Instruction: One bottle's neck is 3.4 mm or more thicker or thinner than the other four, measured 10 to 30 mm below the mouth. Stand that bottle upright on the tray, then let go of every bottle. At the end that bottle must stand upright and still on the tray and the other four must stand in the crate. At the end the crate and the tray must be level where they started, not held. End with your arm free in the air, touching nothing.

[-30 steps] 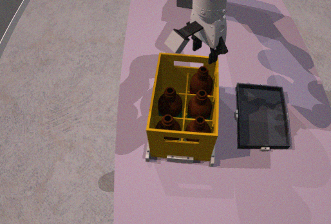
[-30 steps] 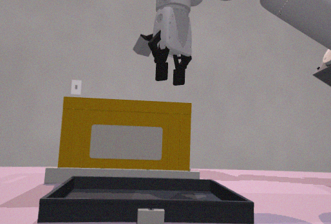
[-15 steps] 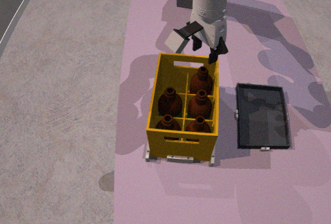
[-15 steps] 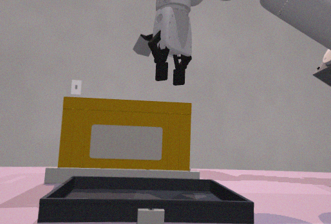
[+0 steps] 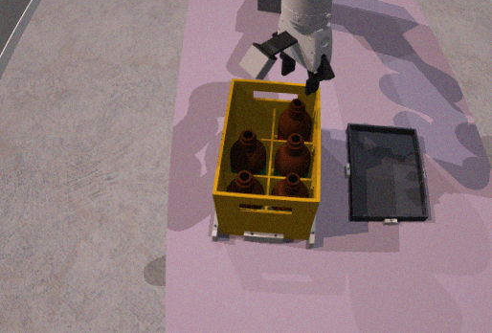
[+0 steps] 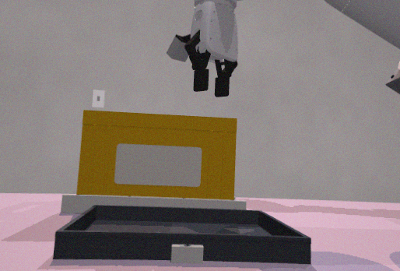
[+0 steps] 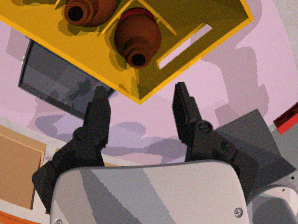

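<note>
Above the arm-side end of the yellow crate [image 5: 266, 217] [image 6: 157, 135] [image 7: 75, 59], the gripper [image 5: 301, 78] [image 6: 211, 87] [image 7: 140, 96] hangs with its fingers well parted and nothing between them. Wrist view: the fingertips stand either side of the crate's near corner in the picture, pointing toward the nearest bottle [image 5: 295, 123] [image 7: 137, 37].

Location of specimens: five brown bottles, all upright in the crate. The nearest one stands alone in its row; beside its cell, across the divider, is a vacant cell. The middle row holds two, a left-column bottle in the top view [image 5: 248, 155] and its neighbour [image 5: 293, 157] [image 7: 90, 12]. The row farthest from the arm holds two more [image 5: 244, 186] [image 5: 290, 188]. The black tray [image 5: 388, 217] [image 6: 183, 248] [image 7: 52, 100] lies flat beside the crate and bears no bottle.

Step in hand, as judged: approach for a first neck grip or gauging. Which bottle is the odd one cannot be told by eye; the necks look alike at this scale.

Next move, judged: centre the fingers over one neck, lower them astride it below the mouth without catching the crate wall, then close gently and compare widths across bottles. Pads should meet each neck at the same depth, since the shoulder flares and would spoil the comparison. Only the odd bottle should then travel to the tray, lifted clear of the rim.
</note>
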You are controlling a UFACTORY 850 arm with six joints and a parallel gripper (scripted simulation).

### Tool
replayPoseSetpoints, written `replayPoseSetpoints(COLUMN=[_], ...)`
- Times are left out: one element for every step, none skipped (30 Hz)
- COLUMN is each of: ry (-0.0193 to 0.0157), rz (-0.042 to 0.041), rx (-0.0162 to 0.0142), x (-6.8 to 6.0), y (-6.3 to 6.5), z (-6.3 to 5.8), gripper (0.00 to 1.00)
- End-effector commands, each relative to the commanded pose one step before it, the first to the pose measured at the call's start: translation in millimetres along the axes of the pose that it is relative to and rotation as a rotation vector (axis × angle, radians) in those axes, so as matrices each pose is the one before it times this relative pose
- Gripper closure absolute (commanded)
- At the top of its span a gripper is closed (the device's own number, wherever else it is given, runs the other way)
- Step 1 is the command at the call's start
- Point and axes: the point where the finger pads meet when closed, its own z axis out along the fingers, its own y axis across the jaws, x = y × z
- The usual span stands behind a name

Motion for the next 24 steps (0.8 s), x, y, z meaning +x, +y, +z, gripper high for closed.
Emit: replayPoseSetpoints(ry=[0.00028,0.00001,0.00002,0.00002,0.00002,0.00002,0.00002,0.00002,0.00002,0.00001,0.0,0.0,0.0,-0.00001,0.0,0.00004,0.00003,0.0,-0.00002,-0.00005,0.00004,0.00003,0.0,-0.00004], rz=[0.00016,0.0,0.0,-0.00001,-0.00001,-0.00001,-0.00001,-0.00001,0.0,0.0,0.0,0.0,0.0,0.00001,0.0,-0.00001,-0.00001,0.0,0.00001,0.00002,-0.00001,-0.00001,0.0,0.00002], rx=[0.00039,-0.00001,-0.00001,-0.00001,-0.00002,-0.00002,-0.00002,-0.00002,-0.00002,-0.00002,-0.00001,0.0,0.0,-0.00001,-0.00001,-0.00002,-0.00001,0.0,0.00001,0.00003,-0.00002,-0.00002,0.0,0.00002], x=[0.12,0.0,0.0,0.0,0.0,0.0,0.0,0.0,0.0,0.0,-0.01,0.0,0.0,-0.01,-0.01,0.01,0.0,0.0,-0.01,-0.02,0.01,0.0,-0.01,-0.02], y=[-0.18,0.0,0.0,0.0,0.0,0.0,0.0,-0.01,-0.01,-0.01,-0.01,0.0,0.0,-0.01,-0.01,-0.01,-0.01,-0.01,-0.01,-0.01,-0.01,-0.01,-0.01,-0.01], z=[0.08,0.12,0.17,0.21,0.26,0.31,0.37,0.43,0.48,0.54,0.6,0.0,0.0,0.66,0.72,0.78,0.84,0.89,0.93,0.98,1.05,1.1,1.14,1.17], gripper=[0.35,0.35,0.35,0.35,0.35,0.35,0.35,0.35,0.35,0.35,0.35,0.35,0.35,0.35,0.35,0.35,0.35,0.35,0.35,0.35,0.35,0.35,0.35,0.35])
